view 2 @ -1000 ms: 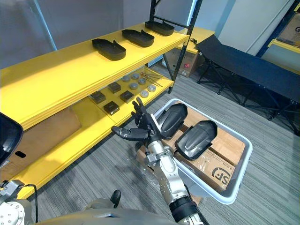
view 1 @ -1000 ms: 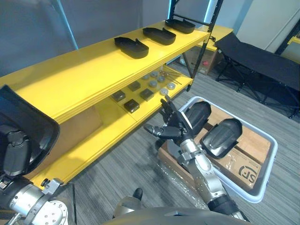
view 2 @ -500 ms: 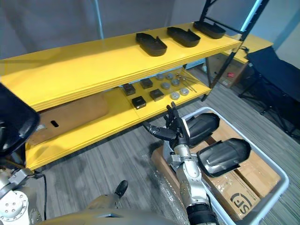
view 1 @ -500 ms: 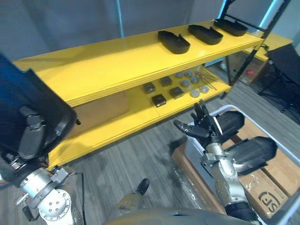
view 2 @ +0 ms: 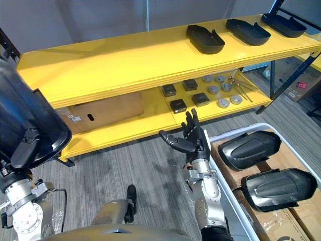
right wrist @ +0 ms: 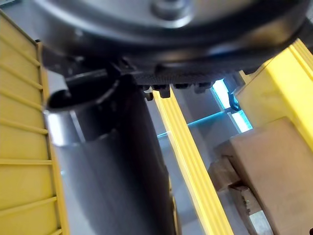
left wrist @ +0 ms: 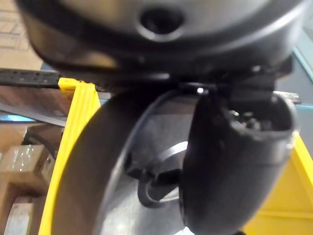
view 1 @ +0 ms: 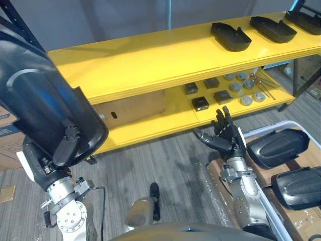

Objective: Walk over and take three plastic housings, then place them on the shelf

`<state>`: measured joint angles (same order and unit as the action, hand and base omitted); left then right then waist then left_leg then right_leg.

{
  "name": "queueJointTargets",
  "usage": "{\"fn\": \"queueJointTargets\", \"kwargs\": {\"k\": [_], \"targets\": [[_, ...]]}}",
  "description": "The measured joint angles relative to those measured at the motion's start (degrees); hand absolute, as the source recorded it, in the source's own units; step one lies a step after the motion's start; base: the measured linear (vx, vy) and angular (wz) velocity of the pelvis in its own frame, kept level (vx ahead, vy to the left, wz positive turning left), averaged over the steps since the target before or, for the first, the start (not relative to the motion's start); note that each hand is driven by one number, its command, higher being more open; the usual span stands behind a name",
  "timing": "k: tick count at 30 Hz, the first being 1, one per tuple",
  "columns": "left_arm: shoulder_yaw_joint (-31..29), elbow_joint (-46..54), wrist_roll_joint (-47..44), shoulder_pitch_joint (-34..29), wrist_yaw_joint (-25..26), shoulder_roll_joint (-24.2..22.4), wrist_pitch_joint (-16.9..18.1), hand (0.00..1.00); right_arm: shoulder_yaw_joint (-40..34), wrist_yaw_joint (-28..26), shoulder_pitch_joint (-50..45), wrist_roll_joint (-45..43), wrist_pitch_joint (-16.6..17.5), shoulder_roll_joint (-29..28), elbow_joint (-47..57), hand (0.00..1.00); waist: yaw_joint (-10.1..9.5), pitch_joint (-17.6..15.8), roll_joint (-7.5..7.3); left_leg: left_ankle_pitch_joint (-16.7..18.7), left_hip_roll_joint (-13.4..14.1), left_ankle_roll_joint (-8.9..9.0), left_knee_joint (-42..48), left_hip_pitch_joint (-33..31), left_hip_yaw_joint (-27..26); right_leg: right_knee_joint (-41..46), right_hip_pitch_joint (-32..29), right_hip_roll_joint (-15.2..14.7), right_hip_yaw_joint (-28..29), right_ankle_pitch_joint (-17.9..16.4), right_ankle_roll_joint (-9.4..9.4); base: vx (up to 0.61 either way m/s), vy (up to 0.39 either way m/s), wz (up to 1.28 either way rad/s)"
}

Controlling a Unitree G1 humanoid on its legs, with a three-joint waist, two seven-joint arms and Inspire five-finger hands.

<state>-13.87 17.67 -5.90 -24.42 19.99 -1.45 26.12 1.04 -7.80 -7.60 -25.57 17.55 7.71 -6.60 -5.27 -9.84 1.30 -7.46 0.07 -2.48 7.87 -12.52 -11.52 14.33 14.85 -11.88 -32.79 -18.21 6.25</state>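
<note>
Housing (view 1: 40, 95), black and large, sits in the left hand (view 1: 62, 150) at the near left, with the thumb hooked over its rim. Right hand (view 2: 193, 143) is raised empty, fingers straight and spread, just left of the white bin (view 2: 235, 131) holding two housings (view 2: 249, 149). Three more (view 2: 204, 39) lie on the yellow shelf (view 2: 115, 65), far right.

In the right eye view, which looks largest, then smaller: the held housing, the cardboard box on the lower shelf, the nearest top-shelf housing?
1. held housing, enlarged by nearness to the camera
2. cardboard box
3. top-shelf housing
</note>
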Motion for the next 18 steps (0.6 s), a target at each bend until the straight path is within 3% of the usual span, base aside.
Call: {"fn": "queueJointTargets", "kwargs": {"k": [3,5,6,7,8,9,10,12,13,15,18], "targets": [[-0.07,1.36,0.0,0.39,-2.13,0.43,-0.04,0.0,0.85,2.29,-0.03,0.26,0.25,-1.79,0.0,1.0,0.12,-0.77,-1.36,2.07,-2.96,-0.65,0.02,1.68,-0.33,2.89,1.21,-3.15,-0.56,-1.63,-1.65,0.08,0.092,0.11],[-0.07,1.47,0.04,1.69,-3.52,0.51,-0.07,0.0,0.77,3.28,-0.01,0.42,0.31,-1.71,0.0,1.0,0.8,-0.98,-1.17,2.54,-3.9,-1.38,0.01,2.36,0.55,9.32,-0.29,-5.2,-0.21,-0.96,-2.76,0.1,0.093,0.38],[-0.08,1.58,1.71,3.24,-4.1,1.15,-0.11,0.0,0.66,3.96,-0.11,0.53,0.31,-1.82,-0.13,1.0,1.02,-1.14,-0.82,2.73,-4.69,-1.58,-0.98,3.72,1.59,19.18,-4.13,-7.8,1.82,1.61,-6.96,0.09,0.128,0.38],[-0.09,1.61,2.09,3.73,-4.23,1.82,-0.11,0.0,0.57,4.27,-0.09,0.57,0.31,-1.92,-0.16,1.0,0.88,-1.17,-0.89,2.79,-4.98,-1.55,-1.88,4.56,1.77,22.86,-5.67,-8.8,2.82,3.3,-8.58,0.15,0.181,0.29],[-0.09,1.64,2.08,4.19,-4.56,2.96,-0.11,0.0,0.63,4.38,-0.01,0.62,0.32,-2.02,-0.16,1.0,0.88,-1.2,-0.97,2.97,-5.5,-1.27,-4.21,6.29,2.28,27.73,-7.87,-9.99,4.54,7.13,-9.85,0.16,0.129,0.11],[0.0,1.65,2.09,4.35,-4.78,3.78,-0.11,0.0,0.67,4.38,0.06,0.65,0.33,-2.12,-0.19,1.0,1.12,-1.15,-0.87,3.33,-5.75,-0.72,-6.49,8.0,2.87,30.9,-9.71,-10.41,6.58,11.39,-9.92,0.18,0.111,0.23],[0.09,1.7,2.11,4.71,-4.84,4.82,-0.11,0.0,0.64,4.36,0.25,0.63,0.43,-2.55,-0.19,1.0,2.04,-1.25,-0.01,3.78,-5.69,-0.08,-9.94,9.84,4.49,34.69,-12.84,-9.69,9.32,12.2,-8.61,0.23,0.085,0.34],[0.22,0.87,2.04,6.75,-4.5,6.0,-0.2,0.0,0.41,4.29,1.13,0.61,0.66,-3.34,-0.19,1.0,2.8,-1.62,0.37,5.94,-5.1,2.92,-12.69,11.23,6.84,34.41,-17.93,-6.7,11.31,7.08,-7.0,0.22,0.041,0.33],[0.36,0.18,1.99,8.02,-4.41,6.75,-0.56,0.0,0.32,4.02,1.41,0.65,0.71,-3.6,-0.14,1.0,3.01,-1.67,0.2,7.32,-5.04,3.95,-12.45,11.35,6.46,29.93,-20.05,-5.68,11.13,4.85,-6.3,0.17,0.01,0.1],[0.52,0.14,1.99,8.51,-4.38,7.7,-1.26,0.0,0.19,3.51,1.65,2.17,0.74,-3.57,-0.13,1.0,2.85,-1.78,0.2,5.03,-5.07,2.46,-10.92,12.18,5.55,22.59,-21.88,-5.15,11.78,3.9,-4.96,0.13,0.007,-0.07],[3.03,-0.13,2.01,8.94,-4.07,9.32,-1.29,0.0,0.04,8.39,1.55,7.45,0.94,-3.48,2.34,1.0,4.3,-1.88,0.17,6.48,-5.1,-0.11,-7.03,12.58,7.31,12.54,-25.16,-2.58,20.33,5.78,-2.41,0.16,-0.025,0.27]]}}
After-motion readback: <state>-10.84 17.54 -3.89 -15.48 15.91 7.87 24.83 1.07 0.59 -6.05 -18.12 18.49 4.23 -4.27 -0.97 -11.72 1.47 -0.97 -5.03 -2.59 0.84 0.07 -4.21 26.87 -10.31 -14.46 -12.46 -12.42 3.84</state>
